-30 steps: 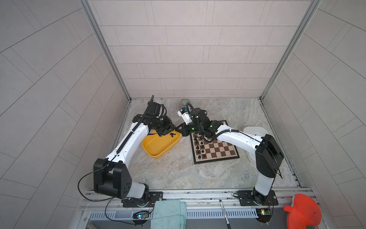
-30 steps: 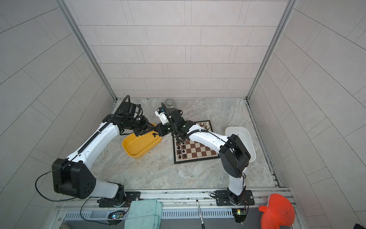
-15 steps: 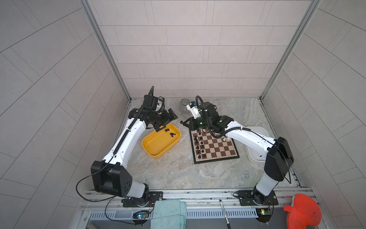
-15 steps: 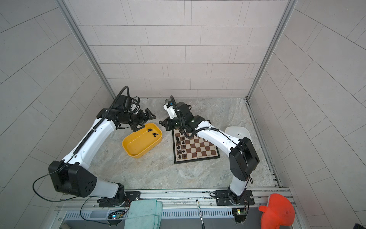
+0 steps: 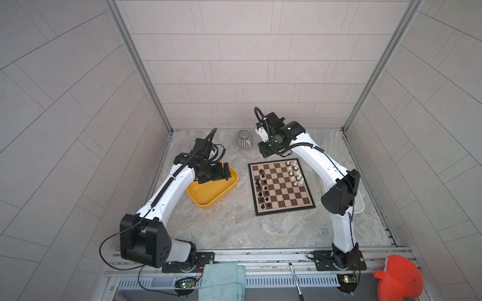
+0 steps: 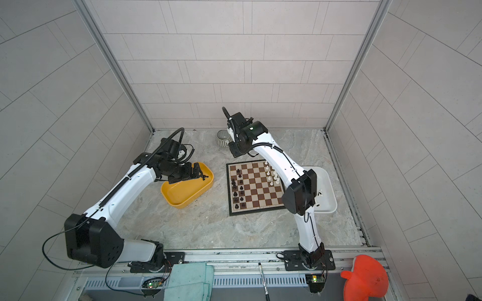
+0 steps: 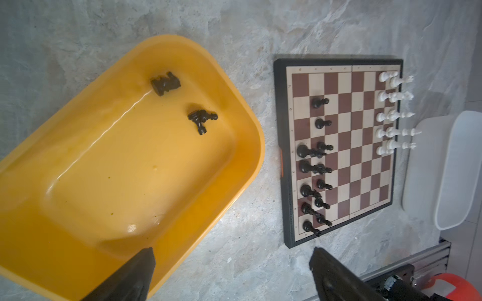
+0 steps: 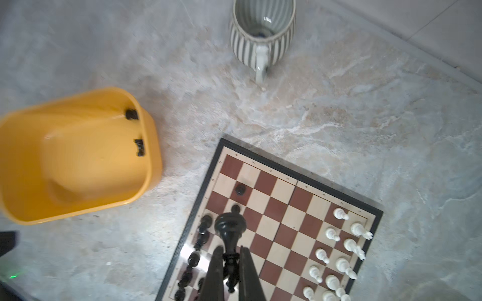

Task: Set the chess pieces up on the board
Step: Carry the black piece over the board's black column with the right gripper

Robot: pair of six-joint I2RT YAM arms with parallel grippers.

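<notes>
The set-up is about half done, in my judgement. On the board (image 5: 283, 194) the black pieces (image 5: 261, 186) stand in the two left columns. The pawn column is almost full, but the far squares of the outer column are empty. The white pieces (image 5: 295, 173) fill only the far part of the two right columns, and the near right squares are bare. At least two loose black chessmen (image 7: 200, 118) lie on their sides in the yellow tray (image 5: 208, 204), which sits on the tabletop just left of the board. Whether any white ones wait in the white tray (image 6: 327, 182) on the right, I cannot tell.

The right arm reaches far and bends over to the left, so the right pincer (image 8: 230, 254) hangs above the far left part of the board, near the striped mug (image 5: 243, 139). It is closed on one black piece (image 8: 230, 226), gripped at its thin upper part with the round base pointing away. The left arm stretches over the yellow tray. The left pincer (image 7: 232, 251) is wide open and holds nothing, above the right part of the tray.
</notes>
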